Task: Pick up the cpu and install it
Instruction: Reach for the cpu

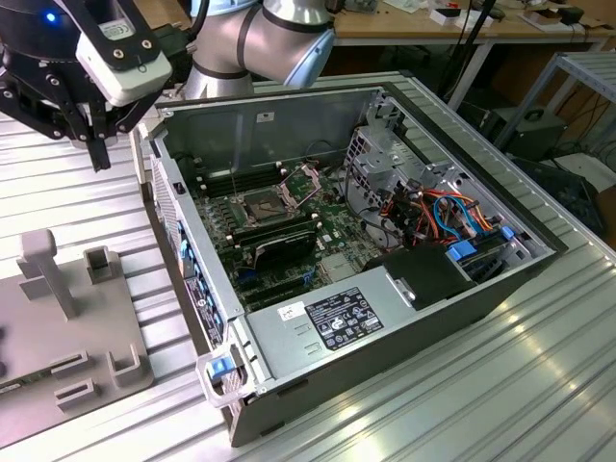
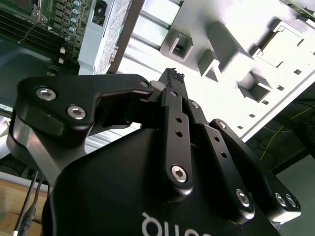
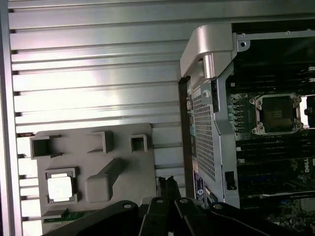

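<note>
The cpu (image 3: 60,187), a small square chip with a pale metal top, lies in a recess of the grey fixture plate (image 3: 123,147) in the first wrist view. My gripper (image 1: 97,144) hangs above the ribbed table between the plate and the open computer case (image 1: 318,318). Its fingers are shut with nothing between them; the tips (image 3: 167,183) meet in both wrist views (image 2: 173,74). The gripper is well above the cpu and off to the case's side of the plate. The dark square socket (image 1: 265,203) on the motherboard has its metal frame (image 1: 300,181) hinged open.
The fixture plate (image 1: 67,356) carries an upright post (image 1: 43,269) and several raised holders. Inside the case are memory slots (image 1: 274,234), coloured cables (image 1: 443,217) and a power supply (image 1: 346,318). Benches and cables stand behind the table.
</note>
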`<state>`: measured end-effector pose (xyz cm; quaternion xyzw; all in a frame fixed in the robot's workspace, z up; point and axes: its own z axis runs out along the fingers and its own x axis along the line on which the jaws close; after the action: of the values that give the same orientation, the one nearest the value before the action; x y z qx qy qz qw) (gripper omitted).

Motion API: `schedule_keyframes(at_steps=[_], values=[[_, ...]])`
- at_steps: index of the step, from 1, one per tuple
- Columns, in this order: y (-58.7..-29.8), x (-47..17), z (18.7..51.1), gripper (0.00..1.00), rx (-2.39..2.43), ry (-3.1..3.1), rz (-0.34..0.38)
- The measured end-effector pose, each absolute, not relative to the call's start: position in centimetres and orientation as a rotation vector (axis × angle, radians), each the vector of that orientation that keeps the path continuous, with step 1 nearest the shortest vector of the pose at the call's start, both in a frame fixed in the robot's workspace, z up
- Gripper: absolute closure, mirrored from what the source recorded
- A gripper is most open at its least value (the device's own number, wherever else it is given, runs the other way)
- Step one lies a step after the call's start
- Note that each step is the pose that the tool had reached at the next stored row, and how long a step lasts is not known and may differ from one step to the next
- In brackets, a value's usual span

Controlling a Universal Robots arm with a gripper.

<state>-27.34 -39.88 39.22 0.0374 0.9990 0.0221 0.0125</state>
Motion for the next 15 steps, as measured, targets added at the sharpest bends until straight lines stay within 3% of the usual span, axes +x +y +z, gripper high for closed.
schedule_keyframes(at_steps=[15], values=[[-39.9,-28.9,39.2,0.89,0.117,3.114,0.069]])
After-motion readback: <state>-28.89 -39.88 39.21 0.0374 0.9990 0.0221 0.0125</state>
